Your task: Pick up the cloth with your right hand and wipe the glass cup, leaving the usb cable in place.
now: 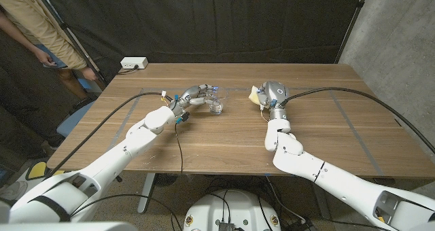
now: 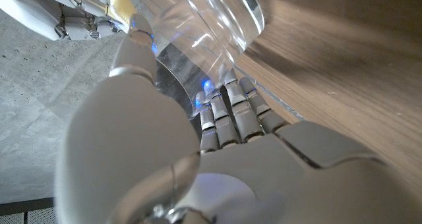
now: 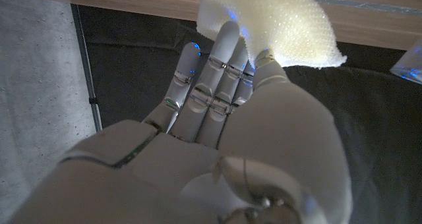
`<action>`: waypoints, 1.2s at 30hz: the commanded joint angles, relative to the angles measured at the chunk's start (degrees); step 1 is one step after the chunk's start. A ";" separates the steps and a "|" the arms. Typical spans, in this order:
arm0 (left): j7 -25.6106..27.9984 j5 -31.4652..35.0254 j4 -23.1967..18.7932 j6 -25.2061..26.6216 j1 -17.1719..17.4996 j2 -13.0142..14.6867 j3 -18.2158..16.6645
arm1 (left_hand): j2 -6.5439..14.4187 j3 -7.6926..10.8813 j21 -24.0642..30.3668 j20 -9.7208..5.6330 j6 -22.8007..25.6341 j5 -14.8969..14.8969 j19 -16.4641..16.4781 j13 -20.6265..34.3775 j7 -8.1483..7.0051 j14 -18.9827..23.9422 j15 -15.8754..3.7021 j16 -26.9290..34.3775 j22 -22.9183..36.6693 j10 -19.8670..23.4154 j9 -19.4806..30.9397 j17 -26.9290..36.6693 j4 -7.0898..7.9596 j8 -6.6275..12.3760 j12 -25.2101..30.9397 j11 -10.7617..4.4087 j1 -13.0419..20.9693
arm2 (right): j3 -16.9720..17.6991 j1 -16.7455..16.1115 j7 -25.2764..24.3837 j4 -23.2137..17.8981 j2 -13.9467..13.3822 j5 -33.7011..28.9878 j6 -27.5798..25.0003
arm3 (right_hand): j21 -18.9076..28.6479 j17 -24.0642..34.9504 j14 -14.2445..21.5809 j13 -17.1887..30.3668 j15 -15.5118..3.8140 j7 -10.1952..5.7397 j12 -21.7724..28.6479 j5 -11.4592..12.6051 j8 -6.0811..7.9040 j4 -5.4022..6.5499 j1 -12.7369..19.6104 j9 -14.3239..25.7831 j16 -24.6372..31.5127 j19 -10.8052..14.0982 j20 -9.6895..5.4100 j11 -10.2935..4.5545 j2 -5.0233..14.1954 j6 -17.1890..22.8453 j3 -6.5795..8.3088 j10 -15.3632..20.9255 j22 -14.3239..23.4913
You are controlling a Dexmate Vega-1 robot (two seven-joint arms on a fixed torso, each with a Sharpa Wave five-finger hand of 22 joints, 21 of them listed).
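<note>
About as far from the robot as the left hand, its right hand [image 1: 270, 94] is pinching the pale yellow cloth [image 3: 277, 28]; farther leftward, well apart, the left hand [image 1: 192, 97] is gripping the glass cup [image 1: 216, 107] on the wooden table [image 1: 326, 129].

Even, soft light falls on the wooden surface [image 1: 224, 132] against a dark backdrop. Wrist views blur close up; blue glints dot the fingers [image 3: 221, 66].

one glass cup [image 1: 217, 107], one pale yellow cloth [image 1: 255, 94], two robot hands, the left hand [image 1: 192, 97] and the right hand [image 1: 272, 94], one white box [image 1: 133, 64] at the upper left, one person [image 1: 42, 28].
</note>
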 commanded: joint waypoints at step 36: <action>-8.02 -2.33 -0.79 0.97 -0.89 1.88 0.92 | -1.84 -1.51 -4.96 6.34 -27.02 0.10 -14.73 2.50 -3.06 -30.78 2.66 -1.94 -0.81 -23.37 -1.37 -5.69 12.50 -3.20 -13.79 1.82 -10.98 | -9.53 6.95 13.59 -1.89 -3.04 -3.52 -9.68 | -2.60 -17.40 -25.18 -5.80 3.96 -3.96 -7.75 0.38 -7.34 5.25 -15.16 -2.09 -18.65 -11.19 -0.06 -0.14 -2.38 -22.32 -3.80 -25.17 -12.27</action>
